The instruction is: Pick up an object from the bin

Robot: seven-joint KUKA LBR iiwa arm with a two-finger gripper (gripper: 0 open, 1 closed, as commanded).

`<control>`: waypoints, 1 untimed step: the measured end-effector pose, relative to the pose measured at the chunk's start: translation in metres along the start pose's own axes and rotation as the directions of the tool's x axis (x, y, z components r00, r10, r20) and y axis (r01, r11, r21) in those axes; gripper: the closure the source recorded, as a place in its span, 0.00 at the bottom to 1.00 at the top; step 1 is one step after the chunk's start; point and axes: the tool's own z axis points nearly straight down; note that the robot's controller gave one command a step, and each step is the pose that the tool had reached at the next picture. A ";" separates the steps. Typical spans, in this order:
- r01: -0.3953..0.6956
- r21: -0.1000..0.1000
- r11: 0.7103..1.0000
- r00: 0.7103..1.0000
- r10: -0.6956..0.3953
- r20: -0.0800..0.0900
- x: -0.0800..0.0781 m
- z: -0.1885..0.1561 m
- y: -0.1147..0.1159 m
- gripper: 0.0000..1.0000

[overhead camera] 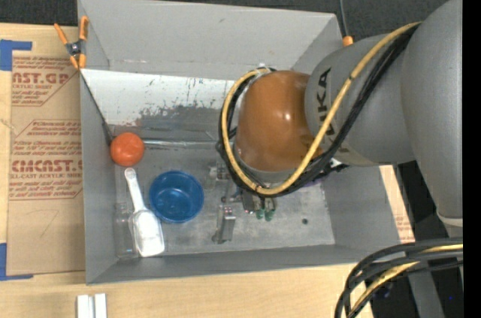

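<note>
My gripper [224, 223] hangs below the arm's orange cover, low over the bare bin floor right of centre. Nothing shows in it. A round blue bowl [176, 196] sits upright just to its left, a small gap away. Further left, a white plastic scoop [143, 222] lies with its handle pointing to the back and its head near the bin's front wall. An orange ball [127, 148] rests against the left wall, behind the scoop.
A clear plastic piece [122, 228] lies in the front left corner beside the scoop. The arm and its cables cover the right half of the bin. Bare floor lies between the bowl and the gripper.
</note>
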 end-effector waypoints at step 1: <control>-0.002 -0.001 1.000 1.000 0.002 0.007 -0.002 -0.004 -0.001 0.00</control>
